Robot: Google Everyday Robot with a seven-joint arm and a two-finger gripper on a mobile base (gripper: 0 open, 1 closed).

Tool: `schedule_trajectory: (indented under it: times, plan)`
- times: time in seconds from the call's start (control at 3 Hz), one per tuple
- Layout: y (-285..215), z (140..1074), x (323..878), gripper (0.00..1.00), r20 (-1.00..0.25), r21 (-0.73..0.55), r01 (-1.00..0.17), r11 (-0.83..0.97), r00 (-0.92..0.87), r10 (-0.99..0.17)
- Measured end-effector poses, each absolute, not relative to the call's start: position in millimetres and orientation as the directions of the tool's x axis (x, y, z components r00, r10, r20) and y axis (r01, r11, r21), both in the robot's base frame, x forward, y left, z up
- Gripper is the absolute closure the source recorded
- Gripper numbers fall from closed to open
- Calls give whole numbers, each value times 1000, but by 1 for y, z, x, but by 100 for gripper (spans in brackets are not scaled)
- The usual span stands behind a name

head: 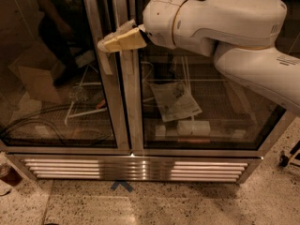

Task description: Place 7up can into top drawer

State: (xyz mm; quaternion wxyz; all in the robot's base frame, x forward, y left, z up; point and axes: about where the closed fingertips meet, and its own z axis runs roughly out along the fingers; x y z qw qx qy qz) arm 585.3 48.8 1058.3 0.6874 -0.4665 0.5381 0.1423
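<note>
My gripper [108, 43] hangs high in the camera view, in front of the centre post between two glass doors. Its tan fingers [125, 39] point left and are wide open, though they overlap in this view. The white arm [225, 27] runs off to the right behind it. The 7up can is out of view, and so is the top drawer.
A glass-door cabinet [131, 102] fills the view, with a slatted metal grille [136, 168] along its base. Behind the glass lie a sheet of paper [176, 101], white boxes [193, 127] and black cables [42, 121]. Speckled floor [187, 205] with a blue mark [121, 186] lies below.
</note>
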Motion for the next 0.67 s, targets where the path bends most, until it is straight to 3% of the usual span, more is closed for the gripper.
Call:
schedule_trajectory:
  times: [0.67]
  plan:
    - [48,1060,585,0,-904,-427,-711,558,357,-237]
